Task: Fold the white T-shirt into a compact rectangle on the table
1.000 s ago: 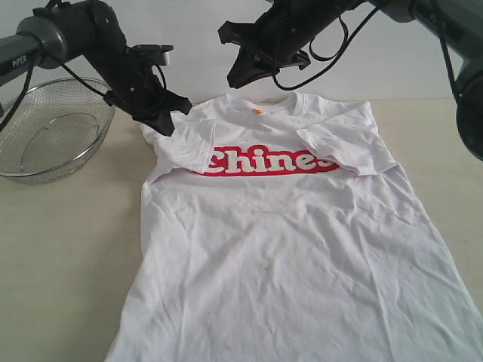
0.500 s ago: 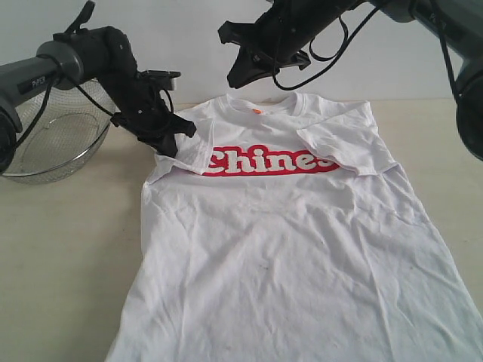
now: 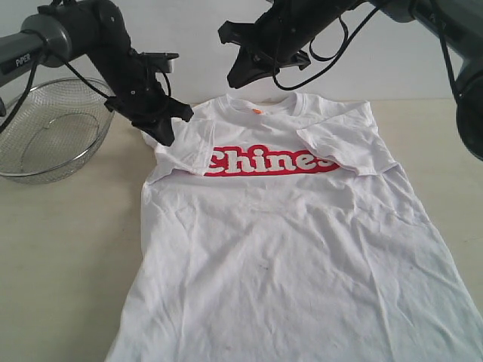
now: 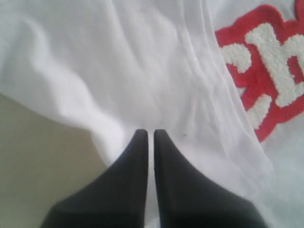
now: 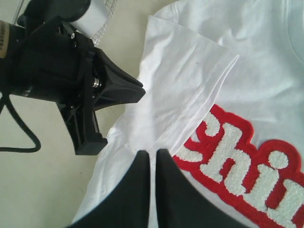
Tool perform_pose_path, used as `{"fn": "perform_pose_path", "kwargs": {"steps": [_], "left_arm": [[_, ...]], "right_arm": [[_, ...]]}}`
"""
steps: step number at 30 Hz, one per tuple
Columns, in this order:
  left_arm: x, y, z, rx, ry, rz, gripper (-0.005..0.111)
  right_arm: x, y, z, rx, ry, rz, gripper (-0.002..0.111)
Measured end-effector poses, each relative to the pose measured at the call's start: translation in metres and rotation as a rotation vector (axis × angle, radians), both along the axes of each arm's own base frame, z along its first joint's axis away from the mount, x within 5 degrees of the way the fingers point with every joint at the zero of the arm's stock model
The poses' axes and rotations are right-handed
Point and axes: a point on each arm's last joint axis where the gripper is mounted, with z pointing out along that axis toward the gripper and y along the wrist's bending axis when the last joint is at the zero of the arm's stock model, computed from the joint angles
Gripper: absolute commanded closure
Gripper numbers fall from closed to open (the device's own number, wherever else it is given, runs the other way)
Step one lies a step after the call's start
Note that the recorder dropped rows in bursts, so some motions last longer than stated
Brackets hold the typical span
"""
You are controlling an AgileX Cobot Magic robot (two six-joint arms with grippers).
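While lying on table [image 3: 68, 241]: one white T-shirt [image 3: 287, 249]; one basket [image 3: 49, 132] beside.

The white T-shirt [image 3: 287, 249] carried white, red-outlined lettering [image 3: 268, 161] across its chest that read "Chines", cut off where a folded-in sleeve [image 3: 343, 147] lay over it. The right wrist view showed only "Chi" and part of the "n". The left arm [image 3: 30, 49] bore a small label reading "PiPER".

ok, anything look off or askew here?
Nothing damaged or spilled. The white T-shirt is wrinkled, with both sleeves folded in over the ends of the lettering. The wire basket sits upright beside it.
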Motion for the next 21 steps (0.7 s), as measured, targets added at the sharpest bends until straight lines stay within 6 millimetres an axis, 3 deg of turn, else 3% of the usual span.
{"fn": "perform_pose_path", "kwargs": {"steps": [10,15,21], "left_arm": [[0.002,0.006,-0.032,0.087,0.051,0.007,0.102],[0.001,0.011,-0.036,0.134,0.057,0.019,0.102],[-0.001,0.003,-0.034,0.045,0.073,0.016,0.102]], "right_arm": [[0.0,0.0,0.0,0.0,0.0,0.0,0.108],[0.0,0.0,0.0,0.0,0.0,0.0,0.108],[0.0,0.0,0.0,0.0,0.0,0.0,0.108]]}}
